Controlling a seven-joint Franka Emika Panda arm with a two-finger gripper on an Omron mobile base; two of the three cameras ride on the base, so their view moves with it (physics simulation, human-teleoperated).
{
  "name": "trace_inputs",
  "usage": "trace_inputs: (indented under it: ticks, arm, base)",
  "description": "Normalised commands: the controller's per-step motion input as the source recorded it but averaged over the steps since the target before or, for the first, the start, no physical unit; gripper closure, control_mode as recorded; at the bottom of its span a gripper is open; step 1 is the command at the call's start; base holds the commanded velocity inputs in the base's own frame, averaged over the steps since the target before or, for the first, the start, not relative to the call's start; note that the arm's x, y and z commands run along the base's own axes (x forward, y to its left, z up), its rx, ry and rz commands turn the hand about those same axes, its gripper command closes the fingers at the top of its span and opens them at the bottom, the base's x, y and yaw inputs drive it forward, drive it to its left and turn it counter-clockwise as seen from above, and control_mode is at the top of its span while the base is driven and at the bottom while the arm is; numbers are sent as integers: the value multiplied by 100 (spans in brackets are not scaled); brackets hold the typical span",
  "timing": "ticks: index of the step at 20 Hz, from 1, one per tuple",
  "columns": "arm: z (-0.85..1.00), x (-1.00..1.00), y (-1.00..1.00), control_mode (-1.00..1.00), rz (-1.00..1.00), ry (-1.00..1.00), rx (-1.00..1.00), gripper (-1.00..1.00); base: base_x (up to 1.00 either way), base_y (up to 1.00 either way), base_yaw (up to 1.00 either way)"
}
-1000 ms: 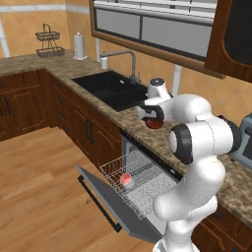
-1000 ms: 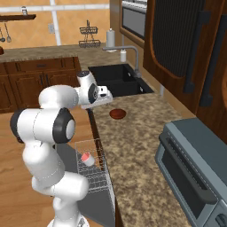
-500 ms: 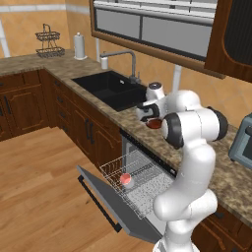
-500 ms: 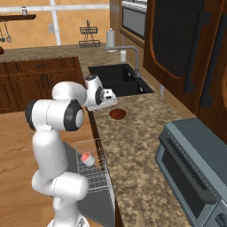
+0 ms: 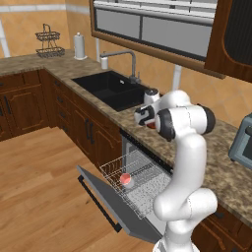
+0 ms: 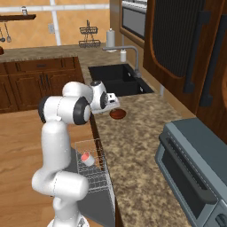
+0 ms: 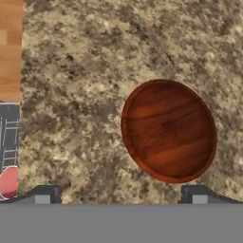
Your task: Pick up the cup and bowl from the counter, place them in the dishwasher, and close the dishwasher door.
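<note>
The dark reddish-brown bowl (image 7: pixel 168 130) rests empty on the speckled counter (image 7: pixel 71 57). My gripper (image 7: pixel 121 194) hangs open just above it, with the bowl a little off toward one fingertip. From the right base view, the gripper (image 6: pixel 111 105) hovers close over the bowl (image 6: pixel 118 114). In the left base view my arm covers most of the bowl. The white cup (image 5: pixel 126 179) with its pink-red inside lies in the dishwasher's wire rack (image 5: pixel 135 184). The grey dishwasher door (image 5: pixel 106 202) is folded down, open.
A black sink (image 5: pixel 110 88) with a faucet is set into the counter beyond the bowl. A grey toaster oven (image 6: pixel 195 173) stands at the near right. A paper towel roll (image 5: pixel 78 47) and a wire basket (image 5: pixel 49 43) sit at the far end.
My hand has come down and sideways over the counter to hover above the bowl, and the elbow has swung over. Jaws stay open. Bowl and cup have not moved.
</note>
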Motion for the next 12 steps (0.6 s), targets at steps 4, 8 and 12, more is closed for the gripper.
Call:
trace_inputs:
  ticks: [4,8,12]
  arm:
    - [-37,36,-6,-100,2,0,0,-100]
    - [-30,51,-25,-100,6,0,0,-100]
    - [-27,47,-30,-100,7,0,1,-100]
  base:
    - [0,0,0]
    - [0,0,0]
    - [0,0,0]
